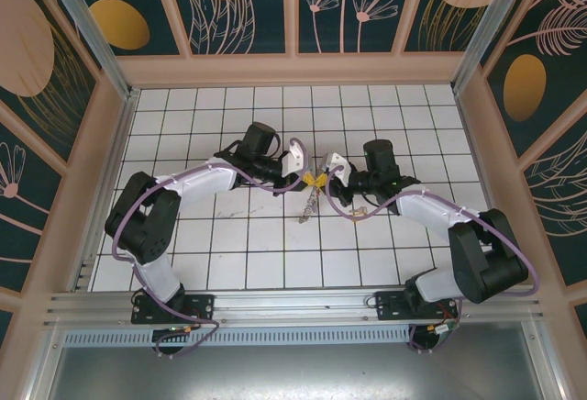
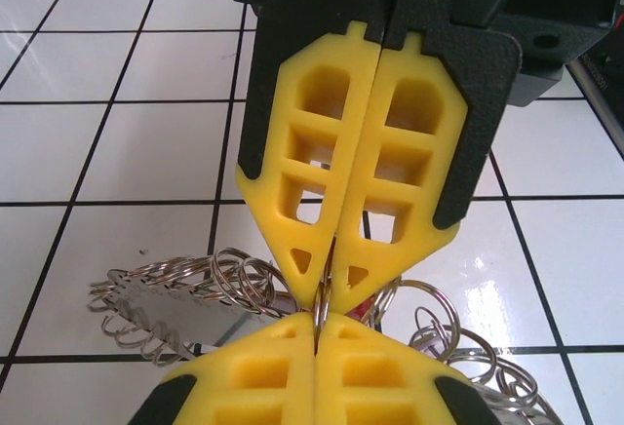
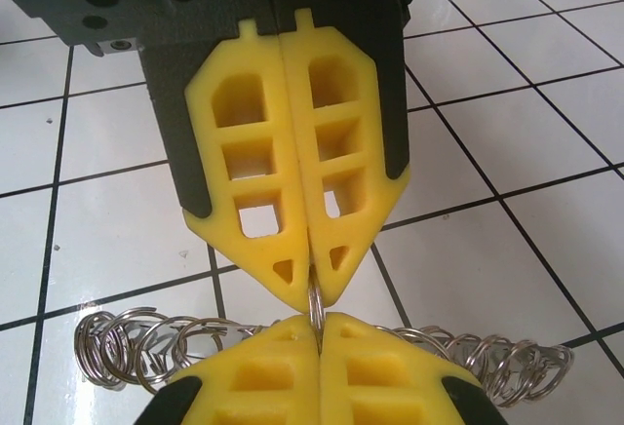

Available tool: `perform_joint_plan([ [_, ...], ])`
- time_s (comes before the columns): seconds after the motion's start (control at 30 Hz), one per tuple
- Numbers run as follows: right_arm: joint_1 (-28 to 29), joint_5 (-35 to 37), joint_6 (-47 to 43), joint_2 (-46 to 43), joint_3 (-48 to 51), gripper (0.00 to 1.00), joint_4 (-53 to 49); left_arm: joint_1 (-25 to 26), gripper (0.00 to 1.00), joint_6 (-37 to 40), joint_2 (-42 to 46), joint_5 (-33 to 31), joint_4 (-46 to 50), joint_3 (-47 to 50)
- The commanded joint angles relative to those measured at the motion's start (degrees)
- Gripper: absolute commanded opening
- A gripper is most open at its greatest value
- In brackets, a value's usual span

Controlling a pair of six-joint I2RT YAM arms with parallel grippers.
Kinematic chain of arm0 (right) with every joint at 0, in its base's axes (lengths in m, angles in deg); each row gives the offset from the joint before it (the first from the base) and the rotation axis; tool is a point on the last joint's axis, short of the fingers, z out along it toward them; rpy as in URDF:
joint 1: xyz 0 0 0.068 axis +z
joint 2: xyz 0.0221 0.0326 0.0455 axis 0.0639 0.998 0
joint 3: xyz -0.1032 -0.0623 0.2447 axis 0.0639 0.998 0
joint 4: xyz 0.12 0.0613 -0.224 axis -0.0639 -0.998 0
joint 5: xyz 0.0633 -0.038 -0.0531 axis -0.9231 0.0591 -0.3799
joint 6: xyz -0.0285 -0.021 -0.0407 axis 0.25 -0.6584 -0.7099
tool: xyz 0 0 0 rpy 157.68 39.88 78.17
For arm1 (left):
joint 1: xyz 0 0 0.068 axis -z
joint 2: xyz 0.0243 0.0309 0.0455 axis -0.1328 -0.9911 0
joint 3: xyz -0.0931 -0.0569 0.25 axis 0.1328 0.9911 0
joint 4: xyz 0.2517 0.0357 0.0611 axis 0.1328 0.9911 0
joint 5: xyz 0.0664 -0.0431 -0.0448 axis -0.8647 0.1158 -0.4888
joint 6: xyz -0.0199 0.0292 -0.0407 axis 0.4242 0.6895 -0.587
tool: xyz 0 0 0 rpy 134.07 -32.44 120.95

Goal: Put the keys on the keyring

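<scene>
Top external view: we see the left gripper (image 1: 311, 181) and the right gripper (image 1: 323, 178) meeting tip to tip just toward 12 o'clock from the middle of the white tiled table (image 1: 229, 253). The left arm reaches in from 8 o'clock and the right arm from 4 o'clock. Both pairs of yellow jaws are closed, and each pinches the keyring (image 1: 309, 205), whose silver tangle trails from the tips toward 7 o'clock. From the left wrist, we look along the left gripper at 6 o'clock to the right gripper coming in from 12 o'clock, with a thin silver wire of the keyring clamped between the two tips. From the right wrist, the same meeting appears mirrored. The keyring's small wire loops are strung out behind the tips from 8 o'clock to 4 o'clock, low over the tiles. We cannot tell whether they touch them.
</scene>
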Motion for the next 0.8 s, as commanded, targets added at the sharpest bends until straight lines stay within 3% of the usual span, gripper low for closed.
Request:
perform_joint_plan([
  [0.0, 0.38, -2.25, -0.17, -2.16, -0.41, 0.00, 3.70, 0.40, 0.00, -0.17, -0.71, -0.68, -0.55, -0.23],
  [0.4, -0.88, -1.96, 0.59, -1.65, 2.52, 0.15, 6.36, 0.11, 0.00, -13.97, 2.85, 6.30, -25.45, 9.59],
  [0.77, -2.05, -3.49, 1.51, -1.19, 3.45, 0.16, 7.68, -0.60, 0.00, -18.46, 4.55, 9.79, -33.93, 13.28],
])
